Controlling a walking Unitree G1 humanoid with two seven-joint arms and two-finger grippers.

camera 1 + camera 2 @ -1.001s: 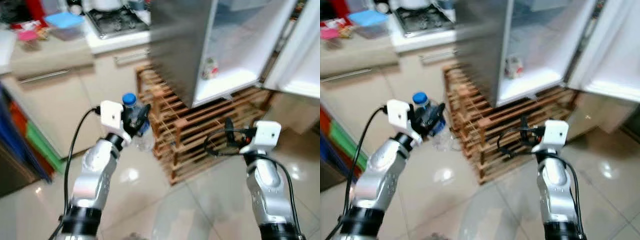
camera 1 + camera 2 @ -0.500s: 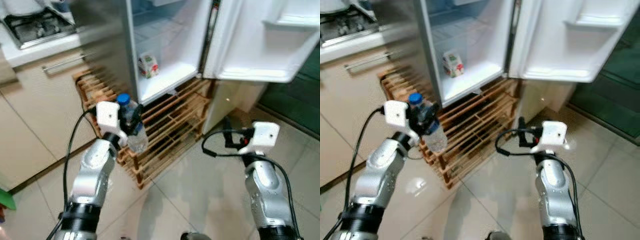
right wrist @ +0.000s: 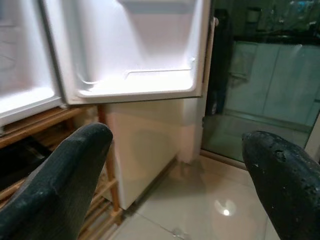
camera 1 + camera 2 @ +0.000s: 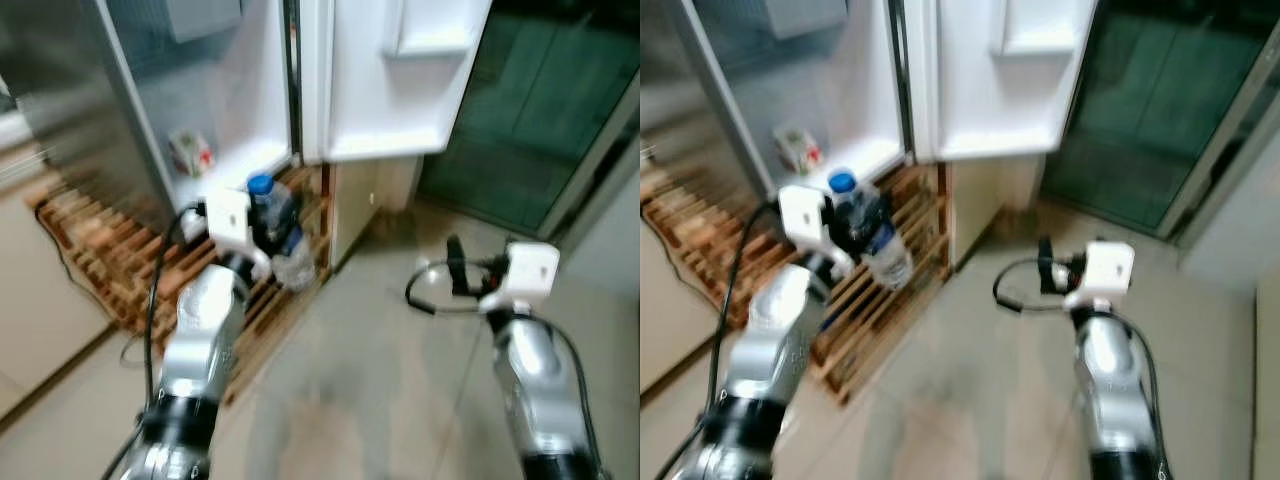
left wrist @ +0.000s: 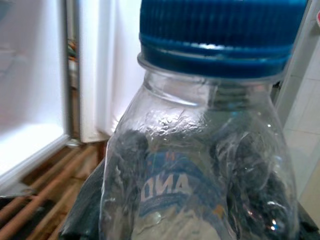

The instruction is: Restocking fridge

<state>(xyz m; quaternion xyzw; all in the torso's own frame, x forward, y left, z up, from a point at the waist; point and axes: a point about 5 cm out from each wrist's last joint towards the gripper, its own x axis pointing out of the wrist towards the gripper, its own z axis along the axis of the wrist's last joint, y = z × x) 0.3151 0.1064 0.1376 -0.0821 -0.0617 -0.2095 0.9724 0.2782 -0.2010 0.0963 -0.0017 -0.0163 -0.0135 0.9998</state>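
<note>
Head views blurred. Left gripper (image 4: 268,225) is raised in front of the open fridge (image 4: 215,110), fingers clamped around a clear water bottle (image 4: 283,235) with a blue cap (image 4: 260,184); the bottle stands roughly upright, tilted slightly, held at the upper body. Left wrist view has the same bottle (image 5: 200,165) right up against the lens, dark fingers (image 5: 127,150) seen through the plastic on both sides, blue label partly readable.

Right gripper (image 4: 455,270) hangs in the air to the right over bare floor, holding nothing; in the right wrist view its two black fingers (image 3: 60,185) are spread wide apart.

Fridge interior is white, with a small carton (image 4: 190,153) sitting on the lower shelf. White fridge door (image 4: 390,80) is swung open, with a moulded door shelf at its upper part. Fridge stands on a wooden slatted pallet rack (image 4: 110,250), just below and behind the bottle. Floor (image 4: 380,400) is glossy light tile. Dark glass door or partition (image 4: 520,110) at the right background with a pale frame. Beige cabinet front (image 4: 30,310) at the left edge.
</note>
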